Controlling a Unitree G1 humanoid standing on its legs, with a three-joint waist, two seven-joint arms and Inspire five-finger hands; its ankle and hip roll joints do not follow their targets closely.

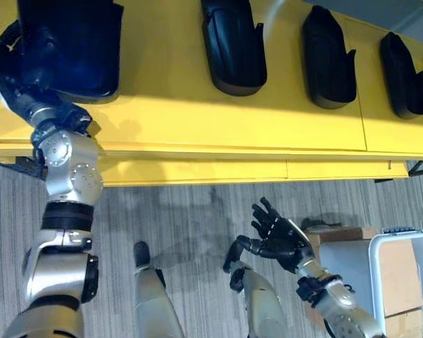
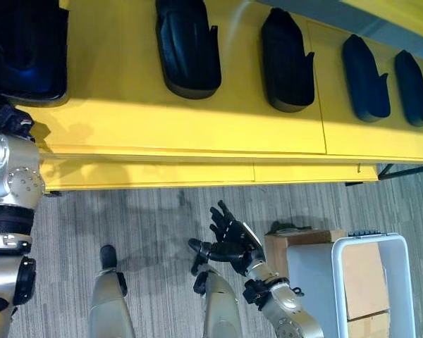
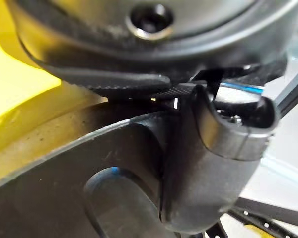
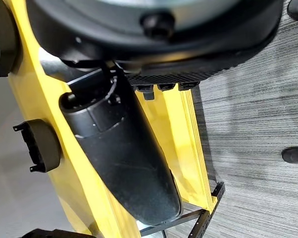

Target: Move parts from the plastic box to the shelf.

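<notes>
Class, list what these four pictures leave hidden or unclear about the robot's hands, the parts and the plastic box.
- Left hand, left eye view: its fingers are hidden against the black part on the yellow shelf, so its grip is unreadable.
- That black part: cut off by the top edge.
- Plastic box, right eye view: cut off by the bottom edge; its contents are unclear.
- Right hand is open and empty.

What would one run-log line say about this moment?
left robot hand: at large black plastic part on yellow shelf, grip unclear | right robot hand: open, empty, above floor | white plastic box: lower right
</notes>
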